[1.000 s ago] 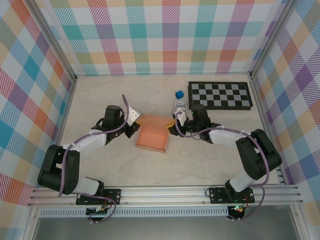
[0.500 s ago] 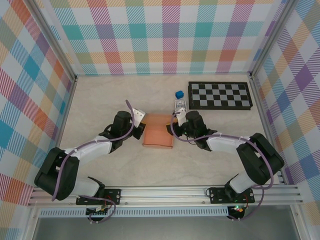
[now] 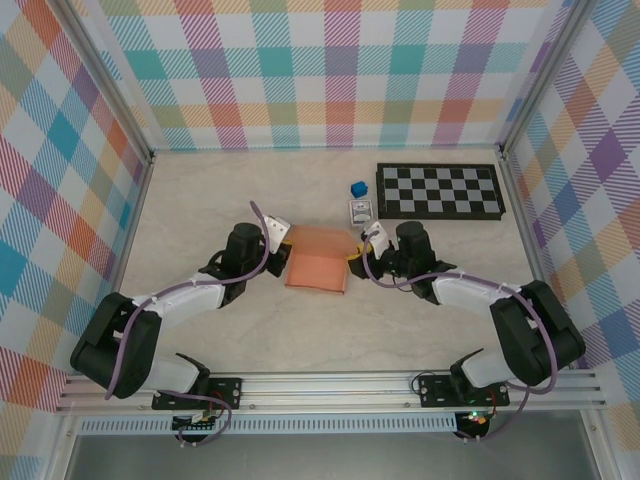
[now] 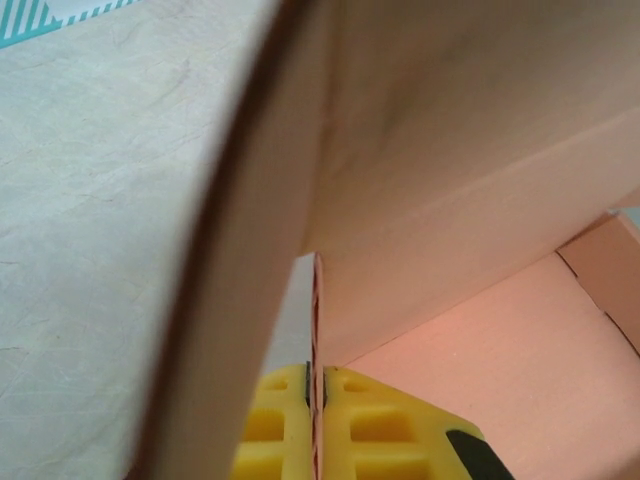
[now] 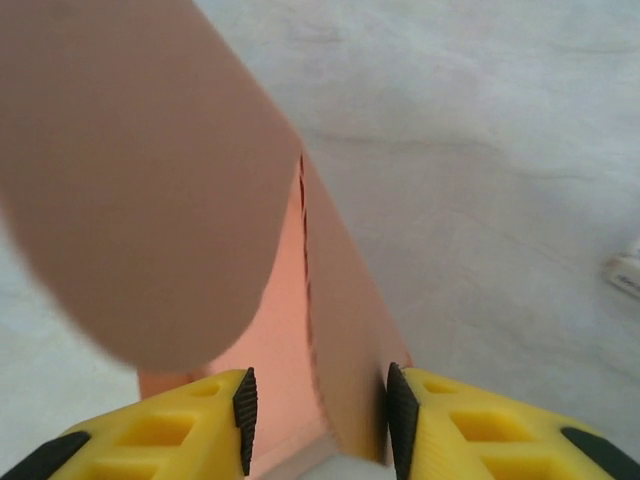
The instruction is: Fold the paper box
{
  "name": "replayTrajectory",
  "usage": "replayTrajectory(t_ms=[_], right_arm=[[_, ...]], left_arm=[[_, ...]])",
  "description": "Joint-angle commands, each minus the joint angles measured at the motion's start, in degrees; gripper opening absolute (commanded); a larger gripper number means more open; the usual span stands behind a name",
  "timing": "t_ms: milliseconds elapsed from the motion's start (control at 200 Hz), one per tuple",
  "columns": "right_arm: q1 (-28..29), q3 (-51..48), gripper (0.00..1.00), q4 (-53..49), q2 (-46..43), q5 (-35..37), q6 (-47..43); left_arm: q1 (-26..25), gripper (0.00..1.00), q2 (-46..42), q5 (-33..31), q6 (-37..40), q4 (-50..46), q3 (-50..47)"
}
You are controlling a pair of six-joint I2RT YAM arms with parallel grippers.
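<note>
From above, the box (image 3: 318, 262) lies on the table (image 3: 200, 200) between the left gripper (image 3: 279, 256) and the right gripper (image 3: 353, 262). It looks half made, with walls up and the top not closed yet. The left wrist view shows the left fingers (image 4: 275, 430) pinched tight on a thin orange wall, and the right wrist view shows the right fingers (image 5: 190, 430) a little apart around another wall, not squeezing it.

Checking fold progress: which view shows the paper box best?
Top external: the whole box sits in frame, outline clear. Left wrist gives close-up walls, the left gripper shut on a thin edge. Right wrist gives a blurred flap and a wall between the right gripper's open fingers.
</note>
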Motion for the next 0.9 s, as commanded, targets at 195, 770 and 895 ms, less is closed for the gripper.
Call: replayTrajectory(t_ms=[195,770,895], right_arm=[[0.23,-2.73,0.43,7.36,0.60,-14.04,-9.23],[0.15,-10.70,0.53,10.47,-6.49,-7.99,-1.61],[0.13,-10.04,0.56,5.14,-8.61,-9.12,-6.31]], left_arm=[[-2.32,0.03,2.03,-5.52,-7.17,-0.14,3.58],[-3.78,0.03,4.74,-10.79,-14.77,-0.64,3.56],[-4.17,0.03,5.43,-11.35,-14.50,-0.31,3.56]])
